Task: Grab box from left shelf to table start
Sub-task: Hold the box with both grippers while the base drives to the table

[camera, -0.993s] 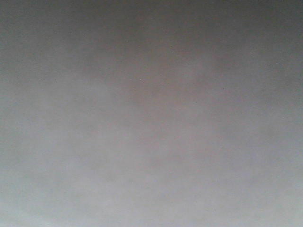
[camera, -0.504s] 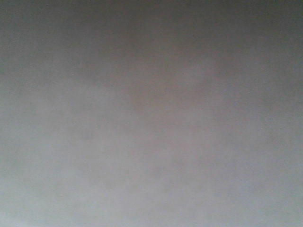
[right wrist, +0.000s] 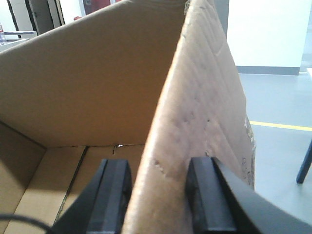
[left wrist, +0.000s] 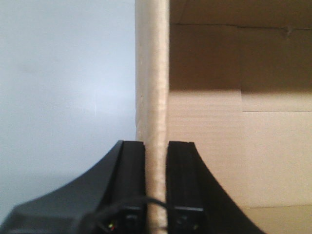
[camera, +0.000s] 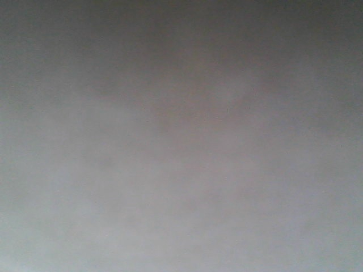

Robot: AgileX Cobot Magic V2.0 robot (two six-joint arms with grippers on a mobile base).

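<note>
The brown cardboard box [left wrist: 234, 136] is open, and its inside fills the right of the left wrist view. My left gripper [left wrist: 156, 144] is shut on the thin edge of one box wall [left wrist: 152, 73], with one finger on each side. The pale bluish table [left wrist: 63, 97] lies to the left of that wall. In the right wrist view my right gripper [right wrist: 161, 163] grips a tilted box flap [right wrist: 204, 97], which fills the gap between its fingers. The box's inside [right wrist: 87, 83] is to its left. The left shelf is out of view.
The front view shows only a blurred grey surface [camera: 181, 136] very close to the lens. In the right wrist view, grey floor [right wrist: 278, 107] with a yellow line [right wrist: 280, 126] and a blue chair leg [right wrist: 304, 168] lies to the right of the box.
</note>
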